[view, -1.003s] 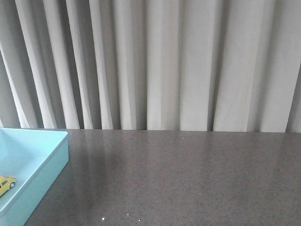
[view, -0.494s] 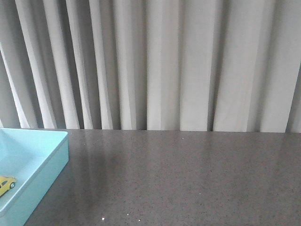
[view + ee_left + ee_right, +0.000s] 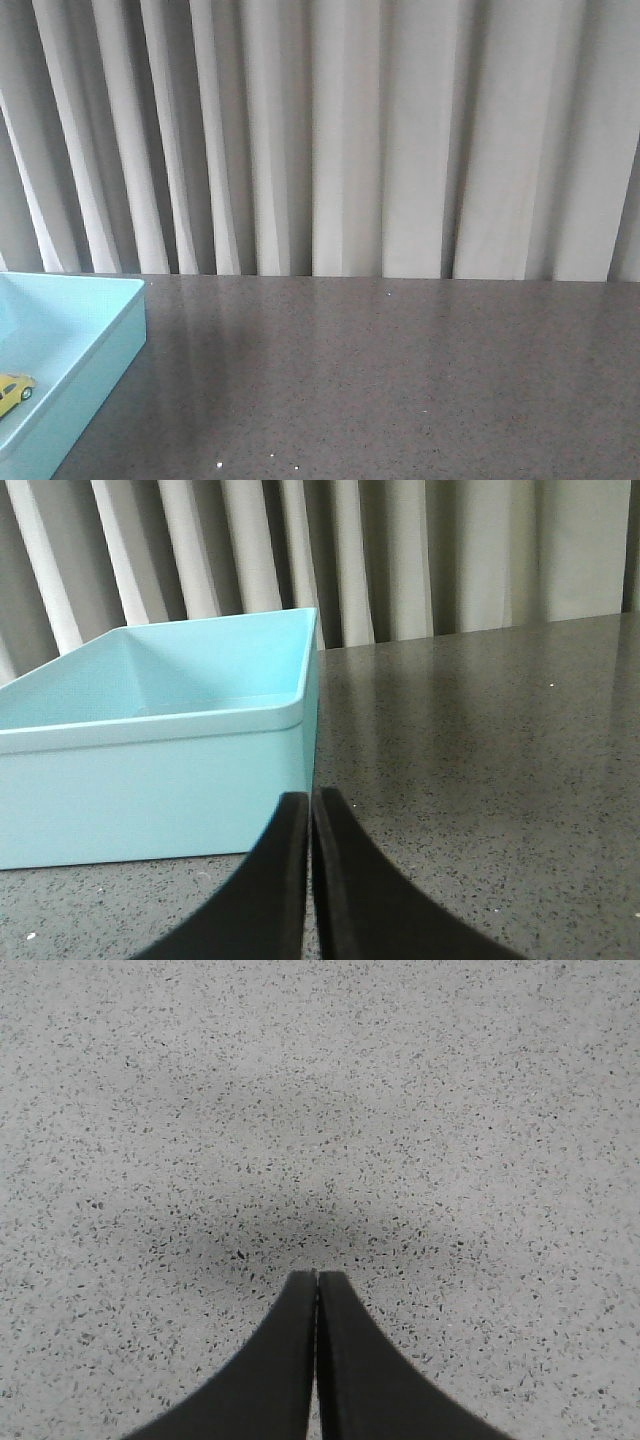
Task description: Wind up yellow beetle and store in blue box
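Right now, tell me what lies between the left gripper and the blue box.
Nothing: in the left wrist view only bare speckled tabletop separates the shut left gripper from the blue box and its near wall.

Item count, all views combined:

- Toy cars: one. The yellow beetle [image 3: 14,391] lies inside the box, partly cut off by the edge of the front view.
- Boxes: one. The blue box [image 3: 105,350] stands on the tabletop [image 3: 400,380].
- Hands: two. The left hand [image 3: 311,802] and the right hand [image 3: 317,1277], one per wrist view, each with two dark fingers pressed together.
- Tabletops: one, speckled grey.
- Curtains: one pleated curtain [image 3: 350,130] behind the tabletop.
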`<state>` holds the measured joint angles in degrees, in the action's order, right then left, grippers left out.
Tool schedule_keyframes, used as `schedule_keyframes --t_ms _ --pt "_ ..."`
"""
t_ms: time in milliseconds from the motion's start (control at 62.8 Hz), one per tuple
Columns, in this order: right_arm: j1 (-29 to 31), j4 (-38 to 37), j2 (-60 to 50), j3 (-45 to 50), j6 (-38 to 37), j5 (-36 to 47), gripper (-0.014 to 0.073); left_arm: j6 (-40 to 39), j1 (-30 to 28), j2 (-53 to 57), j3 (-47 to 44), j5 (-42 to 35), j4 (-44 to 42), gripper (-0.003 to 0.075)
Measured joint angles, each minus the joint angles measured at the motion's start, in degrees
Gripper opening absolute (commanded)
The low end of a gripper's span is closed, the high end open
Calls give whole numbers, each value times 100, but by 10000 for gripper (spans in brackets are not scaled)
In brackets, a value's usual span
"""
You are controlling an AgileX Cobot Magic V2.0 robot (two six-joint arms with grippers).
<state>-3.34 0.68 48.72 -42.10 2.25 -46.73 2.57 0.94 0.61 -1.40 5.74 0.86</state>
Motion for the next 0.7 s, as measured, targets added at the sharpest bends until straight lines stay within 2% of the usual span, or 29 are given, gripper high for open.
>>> schedule_keyframes --t_ms 525,621,701 --pt "-20 -10 -21 22 0 23 -7 0 0 2 0 0 0 -6" --pt "-20 -68 -334 247 -7 280 -7 0 0 2 0 -4 0 -6" --pt "56 -111 -821 626 -41 809 -7 0 0 2 0 -4 0 -6"
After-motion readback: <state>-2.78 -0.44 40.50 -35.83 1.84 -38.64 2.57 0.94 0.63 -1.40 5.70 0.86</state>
